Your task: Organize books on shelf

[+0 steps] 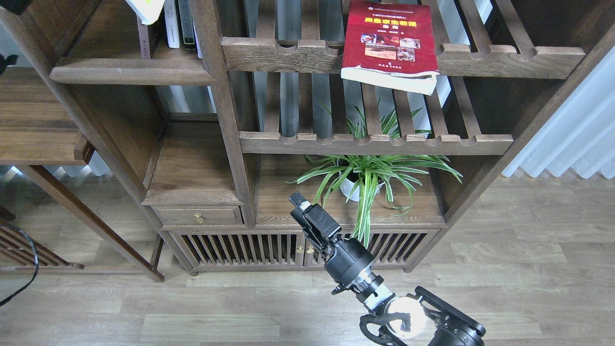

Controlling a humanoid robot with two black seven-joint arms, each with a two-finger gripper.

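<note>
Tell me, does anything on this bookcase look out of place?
Yes. The red book lies flat on the upper slatted rack, its lower edge overhanging the notched front rail, while other books stand upright on the solid shelf.

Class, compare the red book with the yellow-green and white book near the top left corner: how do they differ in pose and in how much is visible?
The red book lies flat, cover up, on the slatted rack, overhanging its front rail; the yellow-green and white book sits above the solid shelf. The red book shows whole, title and photos; the yellow-green one is cropped to a corner. Both are paperbacks.
</note>
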